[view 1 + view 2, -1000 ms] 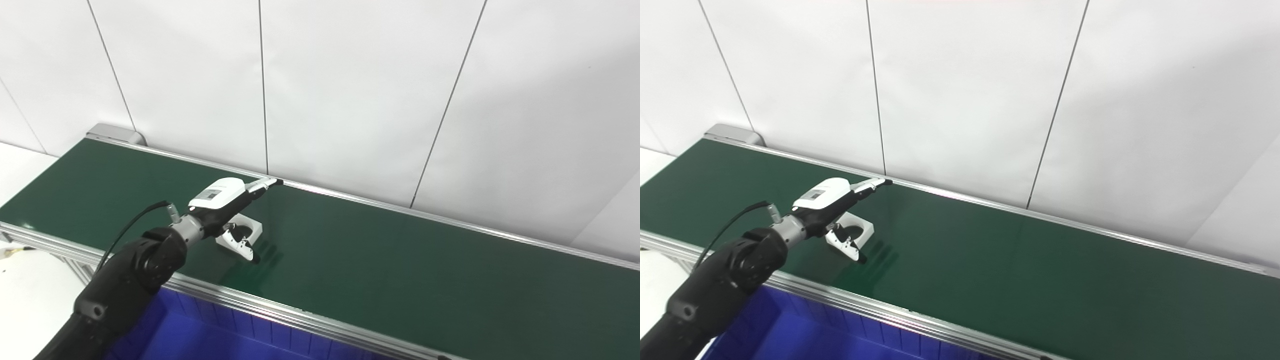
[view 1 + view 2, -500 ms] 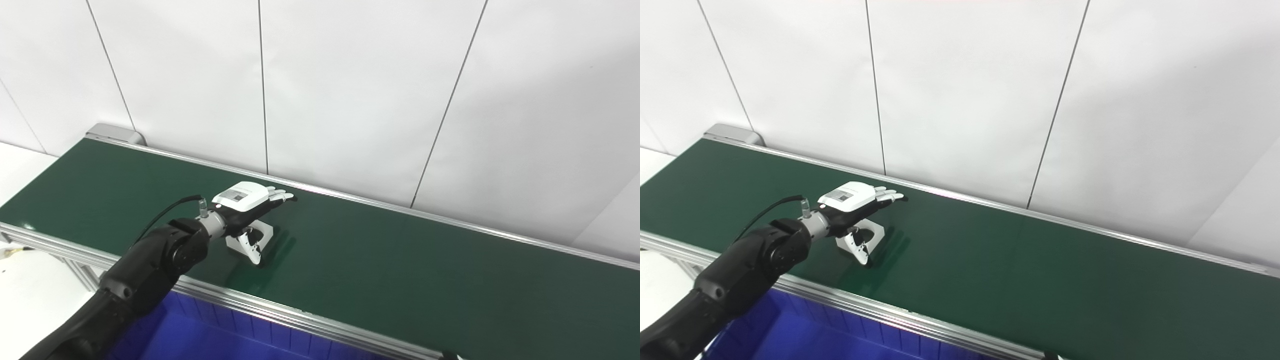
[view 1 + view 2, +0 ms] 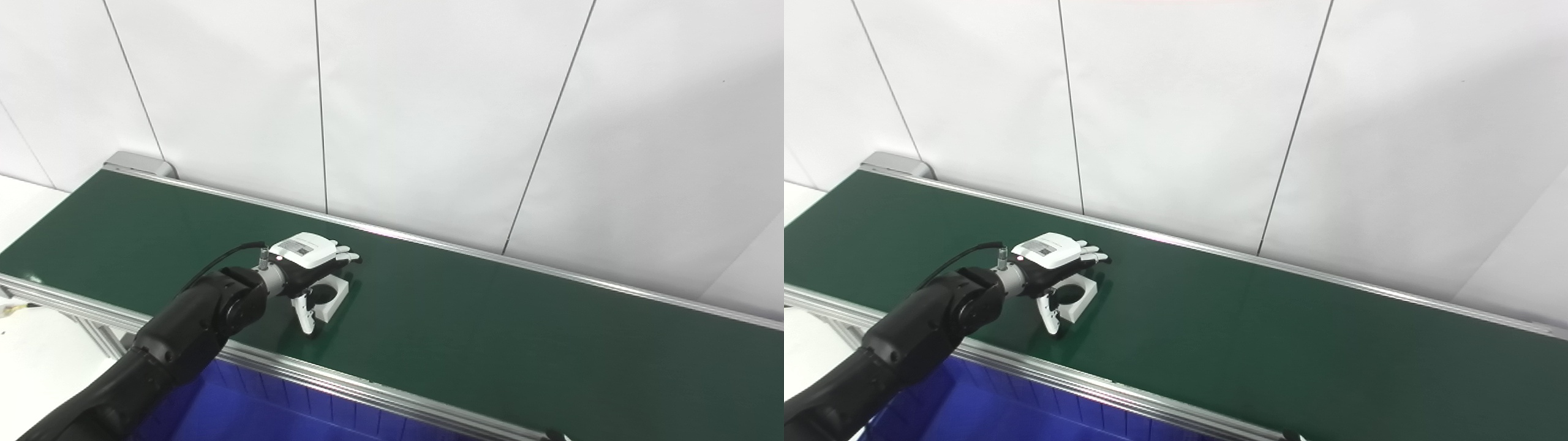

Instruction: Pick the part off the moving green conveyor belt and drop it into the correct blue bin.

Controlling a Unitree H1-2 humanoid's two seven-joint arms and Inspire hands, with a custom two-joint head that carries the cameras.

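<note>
A white square part [image 3: 331,299] with a round dark hole lies on the green conveyor belt [image 3: 490,331], near its front edge; it also shows in the right eye view [image 3: 1077,297]. My left hand [image 3: 311,260] hovers right over the part, palm down, fingers stretched out over its far side and thumb [image 3: 302,313] hanging down on its near left side. The hand is open and holds nothing. Only a tip of the right hand is in view, at the bottom edge.
A blue bin [image 3: 257,410] sits below the belt's front rail [image 3: 343,380] at the bottom left. A white panelled wall [image 3: 429,110] rises directly behind the belt. A white surface [image 3: 30,343] lies at the left.
The part has ridden the belt to the right. My left hand followed it, lowered over it and turned palm down, with the thumb dropping beside the part.
</note>
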